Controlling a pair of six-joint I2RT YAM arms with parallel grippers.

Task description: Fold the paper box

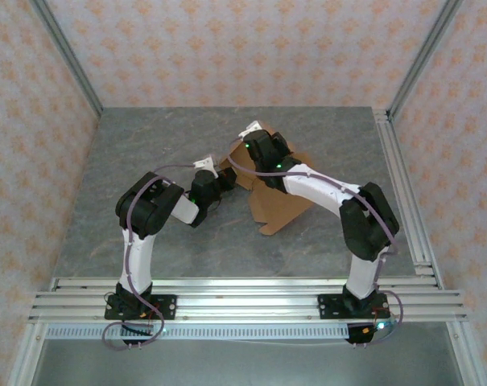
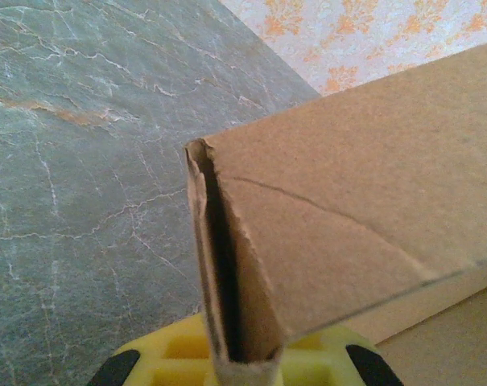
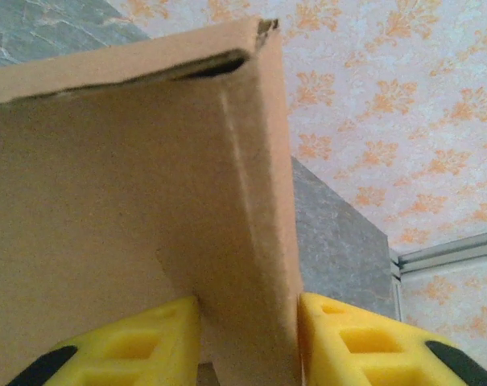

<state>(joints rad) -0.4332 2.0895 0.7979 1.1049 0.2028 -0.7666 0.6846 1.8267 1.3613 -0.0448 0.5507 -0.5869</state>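
Observation:
The tan cardboard paper box [image 1: 283,205] lies partly folded at the middle of the grey table, with walls raised at its far left end. My left gripper [image 1: 220,178] reaches it from the left. In the left wrist view a doubled side wall of the paper box [image 2: 348,185] stands on edge in my left gripper [image 2: 243,362], with a yellow finger [image 2: 163,350] on each side. My right gripper [image 1: 255,153] comes in from the right. Its yellow fingers [image 3: 348,338] are closing on both faces of an upright folded wall of the paper box [image 3: 130,177].
The grey marbled tabletop [image 1: 146,145] spreads around the box. Aluminium rails [image 1: 243,293] run along the near edge and another rail [image 1: 404,185] along the right side. Patterned walls [image 1: 227,48] close off the back and both sides.

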